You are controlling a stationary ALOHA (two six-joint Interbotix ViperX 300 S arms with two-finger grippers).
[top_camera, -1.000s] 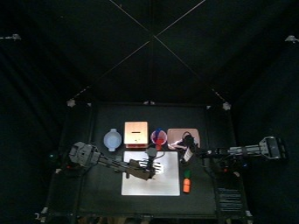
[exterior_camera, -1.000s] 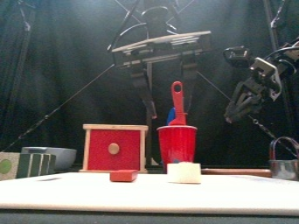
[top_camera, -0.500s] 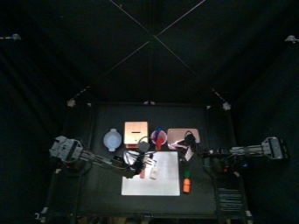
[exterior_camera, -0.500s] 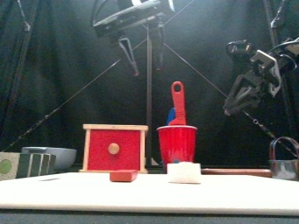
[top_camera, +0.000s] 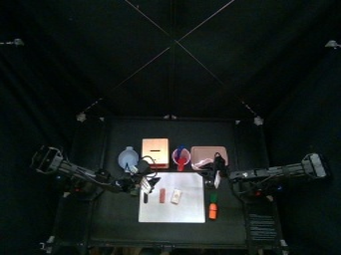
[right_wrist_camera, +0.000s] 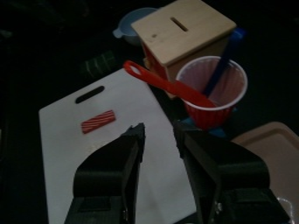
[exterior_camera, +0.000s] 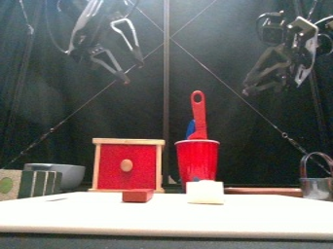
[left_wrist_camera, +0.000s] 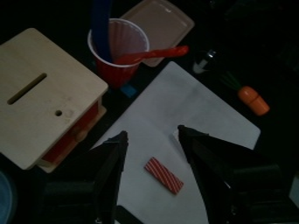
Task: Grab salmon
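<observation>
Lying flat on the white cutting board (left_wrist_camera: 187, 114) beneath the left gripper (left_wrist_camera: 149, 147) — jaws spread wide, empty — the salmon slice (left_wrist_camera: 163, 174) looks light, stiff, thin; pinch its long edges — right gripper (right_wrist_camera: 158, 140) parted too.

1 white cutting board (left_wrist_camera: 187, 105); 1 salmon piece (left_wrist_camera: 163, 173); 1 red cup (left_wrist_camera: 121, 48) w/ 1 red utensil (left_wrist_camera: 158, 55) + 1 blue utensil (left_wrist_camera: 100, 19); 1 wooden box (left_wrist_camera: 41, 92); 1 carrot (left_wrist_camera: 253, 99); 1 tan tray (left_wrist_camera: 156, 18).
</observation>
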